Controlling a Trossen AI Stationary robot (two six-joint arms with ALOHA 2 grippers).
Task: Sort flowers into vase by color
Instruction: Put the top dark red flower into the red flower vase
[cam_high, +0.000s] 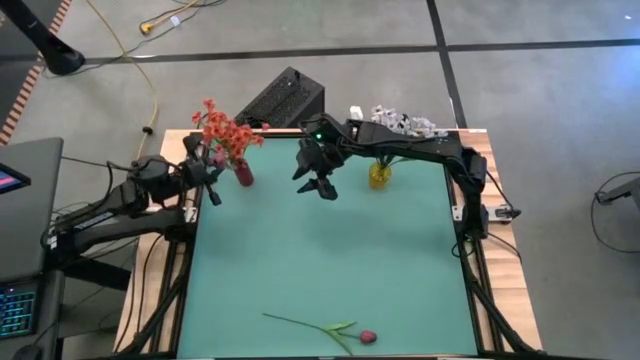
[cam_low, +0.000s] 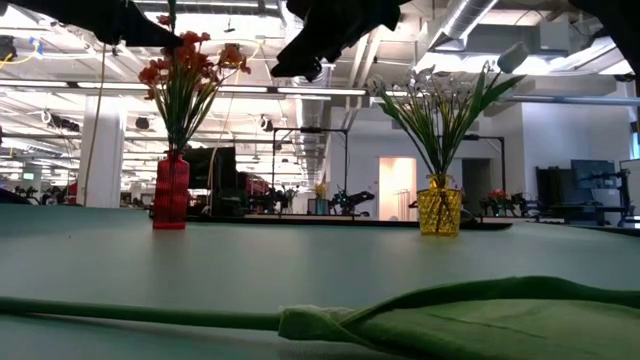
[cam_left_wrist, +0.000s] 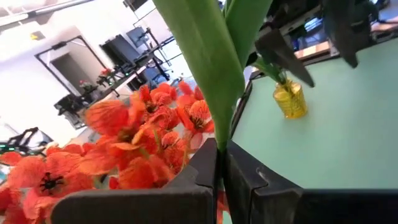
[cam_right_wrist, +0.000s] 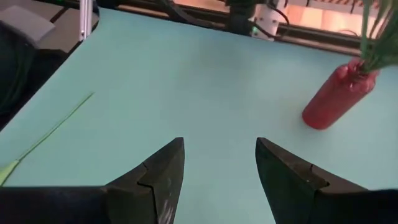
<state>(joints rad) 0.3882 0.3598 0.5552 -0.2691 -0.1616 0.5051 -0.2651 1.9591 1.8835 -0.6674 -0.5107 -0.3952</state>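
From above, the left gripper (cam_high: 207, 163) is beside the red vase (cam_high: 243, 174) at the far left of the green table (cam_high: 330, 260), next to the orange-red flowers (cam_high: 225, 130). The right gripper (cam_high: 318, 182) hangs over the table between this vase and the yellow vase (cam_high: 379, 176). One pink bud flower (cam_high: 366, 338) lies near the front edge, well apart from both arms.

At table height, the red vase (cam_low: 171, 192) carries orange blossoms and the yellow vase (cam_low: 439, 206) carries white sprays (cam_low: 440, 95). The lying flower's stem (cam_low: 130, 313) crosses the foreground.

In the left wrist view the fingers (cam_left_wrist: 205, 174) are clenched on a green stem (cam_left_wrist: 208, 68), just beside the orange blossoms (cam_left_wrist: 130, 137).

In the right wrist view the right gripper (cam_right_wrist: 219, 163) is released and holds nothing.

I judge these artificial stems light and a little bendy, the blossoms soft. The lying flower is best taken at mid-stem, not at the bud.
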